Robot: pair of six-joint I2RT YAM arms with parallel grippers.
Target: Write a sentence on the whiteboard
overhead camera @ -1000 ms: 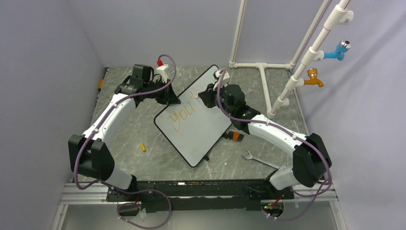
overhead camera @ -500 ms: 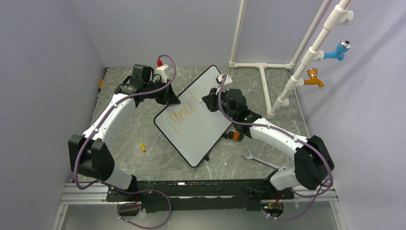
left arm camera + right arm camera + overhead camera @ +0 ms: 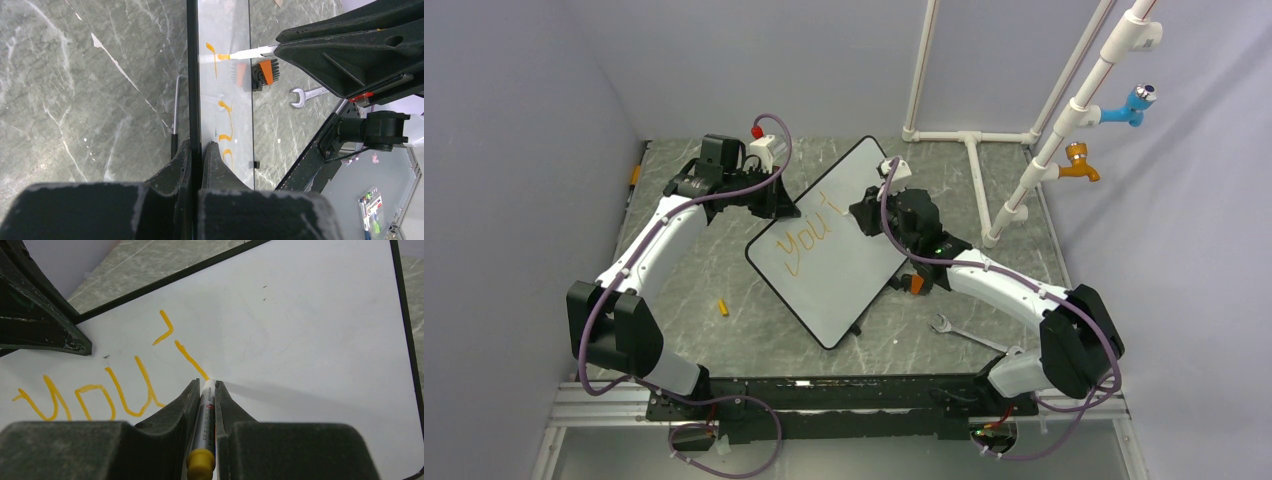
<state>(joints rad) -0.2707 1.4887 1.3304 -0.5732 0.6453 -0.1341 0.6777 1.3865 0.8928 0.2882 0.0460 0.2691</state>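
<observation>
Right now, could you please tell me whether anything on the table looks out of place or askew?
The whiteboard sits diagonally to the table edges, its rim pinched by the left hand. A small yellow piece lies loose left of it, and a wrench near the right arm seems unrelated to writing.

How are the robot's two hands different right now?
The left hand pinches the whiteboard by its black rim; the right hand pinches a marker. The left hand sits at the board's edge, while the right hand is over its white face, pressing the tip down beside the orange letters. Both hands are shut tight on something.
</observation>
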